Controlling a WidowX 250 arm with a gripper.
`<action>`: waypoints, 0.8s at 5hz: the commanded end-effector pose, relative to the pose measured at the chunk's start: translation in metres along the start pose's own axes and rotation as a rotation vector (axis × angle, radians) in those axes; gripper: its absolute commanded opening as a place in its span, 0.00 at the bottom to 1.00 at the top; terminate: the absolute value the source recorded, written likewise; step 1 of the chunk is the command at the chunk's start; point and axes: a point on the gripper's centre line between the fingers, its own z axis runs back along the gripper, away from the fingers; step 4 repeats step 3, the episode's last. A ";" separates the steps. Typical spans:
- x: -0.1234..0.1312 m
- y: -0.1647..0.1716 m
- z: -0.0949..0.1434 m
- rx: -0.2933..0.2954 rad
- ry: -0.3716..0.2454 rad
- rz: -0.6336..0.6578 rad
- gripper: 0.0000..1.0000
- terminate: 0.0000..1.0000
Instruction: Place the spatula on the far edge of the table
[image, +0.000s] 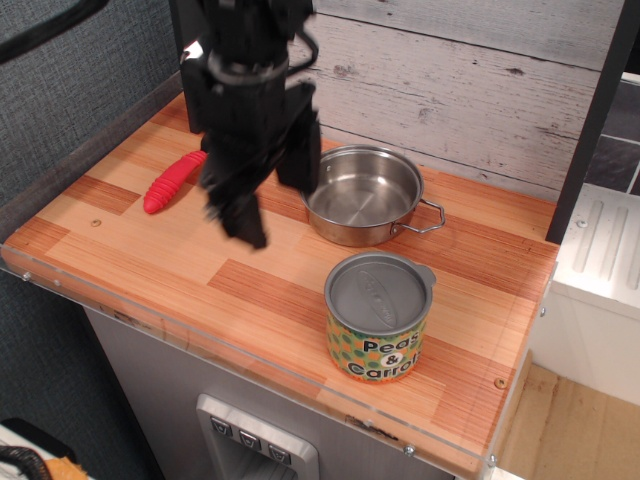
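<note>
The spatula lies flat on the wooden table near its far left corner. Only its red ribbed handle shows; the metal bowl is hidden behind my arm. My gripper hangs blurred above the middle of the table, between the spatula and the pot, to the right of the handle and not touching it. Its dark fingers look spread apart and hold nothing.
A steel pot with two loop handles stands at the back centre. A peas and carrots can with a grey lid stands at the front right. A grey plank wall backs the table. A white ribbed surface lies to the right.
</note>
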 end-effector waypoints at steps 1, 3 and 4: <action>0.021 0.046 0.018 -0.035 -0.059 -0.056 1.00 0.00; 0.021 0.046 0.018 -0.035 -0.059 -0.056 1.00 1.00; 0.021 0.046 0.018 -0.035 -0.059 -0.056 1.00 1.00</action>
